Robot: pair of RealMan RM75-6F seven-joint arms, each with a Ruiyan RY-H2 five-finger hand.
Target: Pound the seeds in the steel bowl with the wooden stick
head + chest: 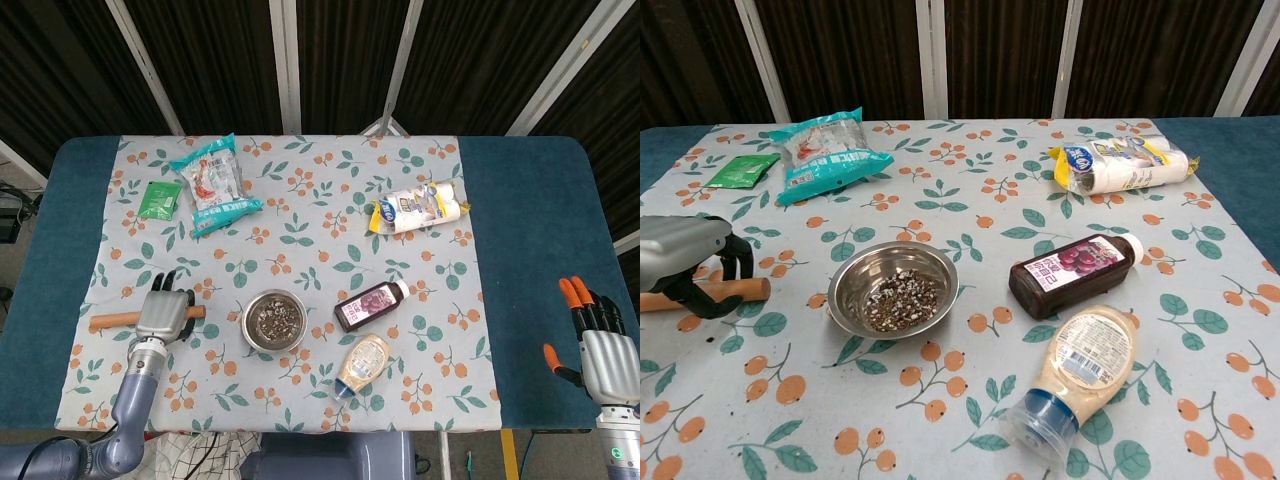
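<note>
Both hands differ: left hand [685, 262] grips wooden stick [108, 320] (beside steel bowl [894, 290]); right hand [600, 345] spread, empty

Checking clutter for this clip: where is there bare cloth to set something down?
Free: between the snack bag and roll pack, and the blue strip on the right. Crowded: steel bowl, dark bottle and sauce bottle cluster; left hand covers the wooden stick.

Labels on packs, bottles: none legible.
</note>
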